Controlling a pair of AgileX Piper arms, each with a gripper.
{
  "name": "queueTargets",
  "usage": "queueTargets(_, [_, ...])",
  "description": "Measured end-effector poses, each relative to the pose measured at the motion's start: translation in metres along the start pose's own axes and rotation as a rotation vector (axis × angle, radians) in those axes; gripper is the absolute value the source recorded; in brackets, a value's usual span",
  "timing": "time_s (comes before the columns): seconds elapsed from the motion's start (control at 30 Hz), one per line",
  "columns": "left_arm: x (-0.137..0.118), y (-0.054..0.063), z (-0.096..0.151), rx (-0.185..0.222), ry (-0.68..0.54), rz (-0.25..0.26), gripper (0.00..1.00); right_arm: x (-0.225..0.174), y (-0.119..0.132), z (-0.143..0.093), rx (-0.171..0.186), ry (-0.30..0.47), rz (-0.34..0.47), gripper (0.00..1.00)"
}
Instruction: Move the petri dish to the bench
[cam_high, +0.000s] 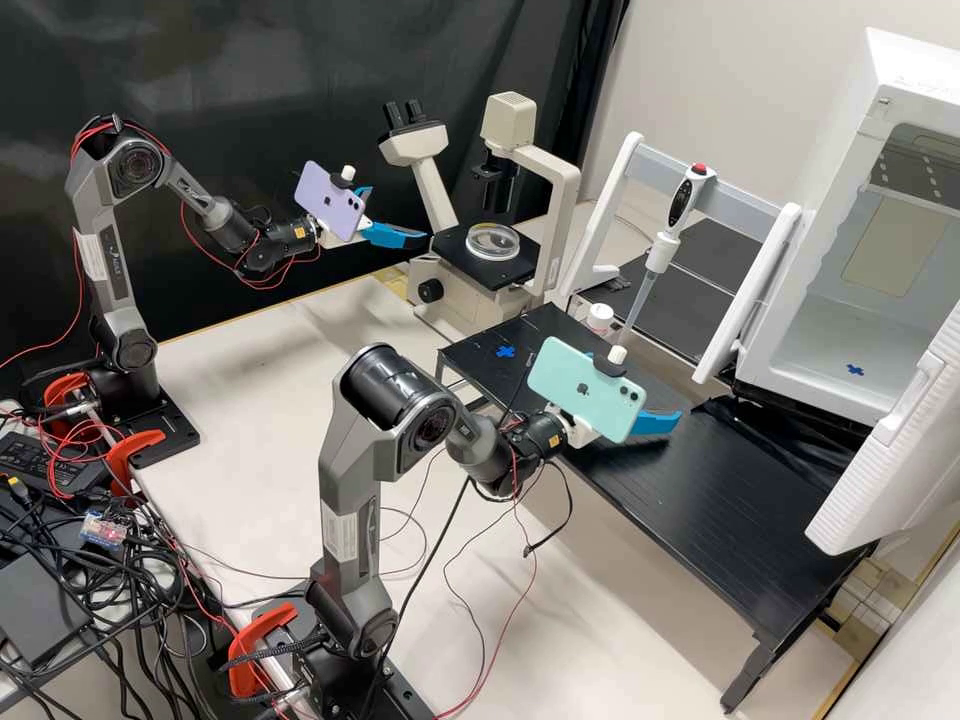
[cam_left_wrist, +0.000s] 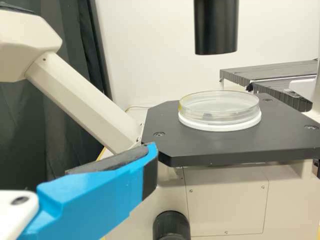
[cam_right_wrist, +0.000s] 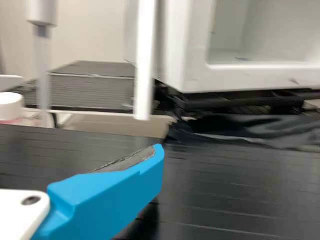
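Dish (cam_high: 493, 241) flat on stage (cam_high: 500, 276) of microscope (cam_high: 428, 172), clear above white ring (cam_left_wrist: 220, 121). Your left gripper (cam_high: 400, 213) near microscope, on its left, fingers spread. Your right gripper (cam_high: 655, 422) well apart from microscope, over black bench (cam_high: 720, 510) to its right, fingers spread too. Blue cross (cam_high: 505, 351) on bench, at end near microscope. Pipette (cam_high: 683, 205), then white cabinet (cam_high: 830, 345), farther right of microscope.

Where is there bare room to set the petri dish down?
On the black bench, bordered by the mint phone and the crumpled black sheet; also on the pale table, between the microscope and the nearer arm. It is crowded around the white tub and pipette.
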Motion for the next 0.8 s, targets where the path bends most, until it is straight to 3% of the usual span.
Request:
queueTargets(0.13, [0.000, 0.000, 0.000, 0.000, 0.000, 0.000, 1.00, -0.009, -0.009, -0.018, 0.012, 0.058, -0.025, 1.00])
queueTargets(0.3, [0.000, 0.000, 0.000, 0.000, 0.000, 0.000, 1.00, -0.017, -0.023, -0.045, -0.006, 0.147, -0.070, 1.00])
queueTargets(0.53, [0.000, 0.000, 0.000, 0.000, 0.000, 0.000, 1.00, -0.024, -0.047, -0.096, -0.077, 0.303, -0.123, 1.00])
queueTargets(0.7, [0.000, 0.000, 0.000, 0.000, 0.000, 0.000, 1.00, -0.021, -0.056, -0.123, -0.100, 0.360, -0.123, 1.00])
queueTargets(0.8, [0.000, 0.000, 0.000, 0.000, 0.000, 0.000, 1.00, -0.015, -0.063, -0.137, -0.086, 0.352, -0.144, 1.00])
